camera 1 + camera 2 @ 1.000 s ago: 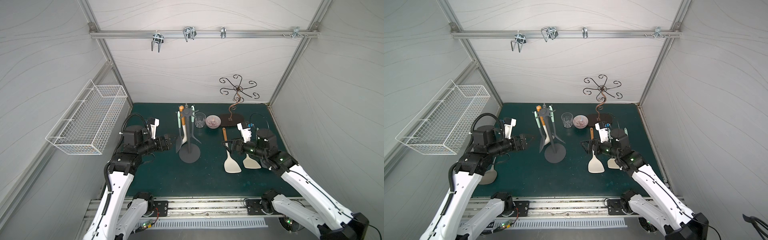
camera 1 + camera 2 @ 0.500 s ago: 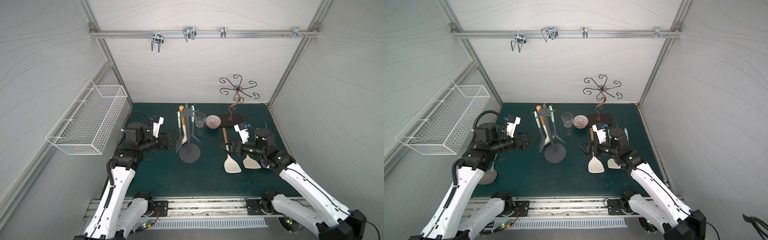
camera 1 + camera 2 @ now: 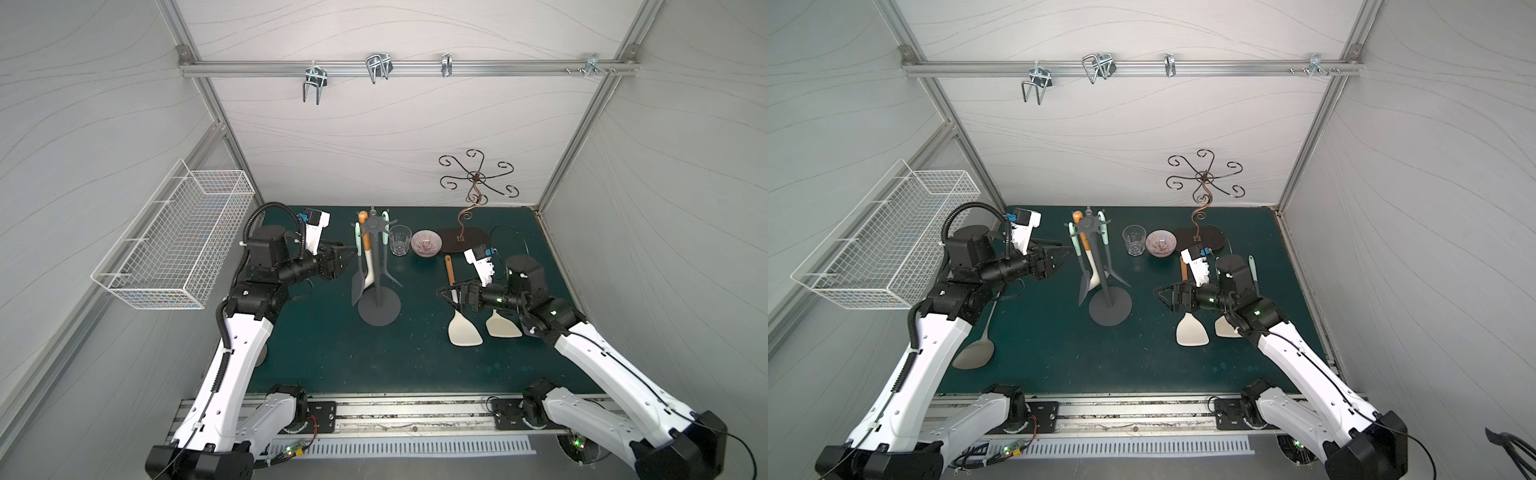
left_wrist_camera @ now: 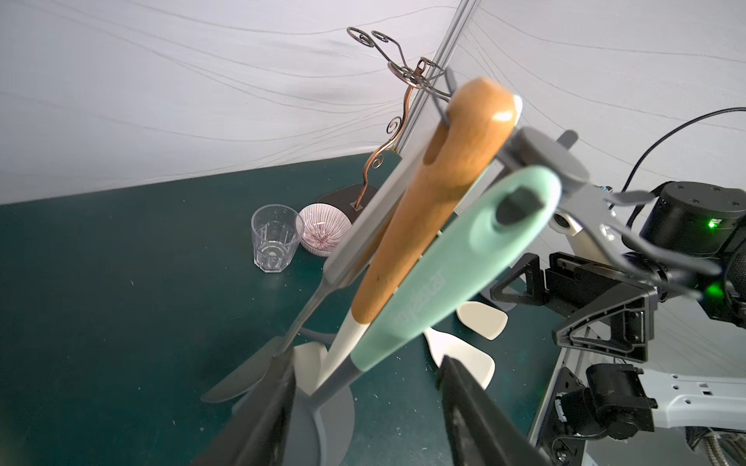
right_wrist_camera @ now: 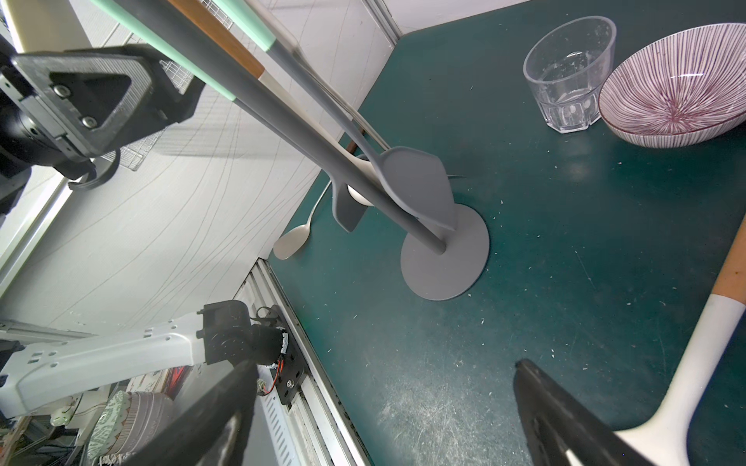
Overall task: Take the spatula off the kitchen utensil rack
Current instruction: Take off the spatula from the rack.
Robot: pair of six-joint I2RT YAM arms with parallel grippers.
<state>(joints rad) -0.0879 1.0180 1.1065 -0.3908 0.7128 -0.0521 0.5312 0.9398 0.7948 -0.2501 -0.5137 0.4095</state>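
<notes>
Top view: kitchen utensil rack [image 3: 378, 291] upright mid-desk [image 3: 332, 357], mint-handled spatula [image 3: 357, 286] hanging on the hook facing the left gripper [image 3: 348, 259]; right gripper [image 3: 446, 296] well apart | Left wrist: jaws apart, straddling the spatula neck, nothing gripped | Right wrist: jaws wide, empty | Step: you're at the grasp | Next: pinch the neck, then lift the handle hole clear of its hook.

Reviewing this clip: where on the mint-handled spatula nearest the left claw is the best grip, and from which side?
Take the mint-handled spatula on its handle, below the eye, from the outer side facing the left claw. It hangs blade-down from a hook of the kitchen utensil rack. That face is free, while the wood-handled spatula hangs close behind. Probably lift upward to clear the hook.
</notes>
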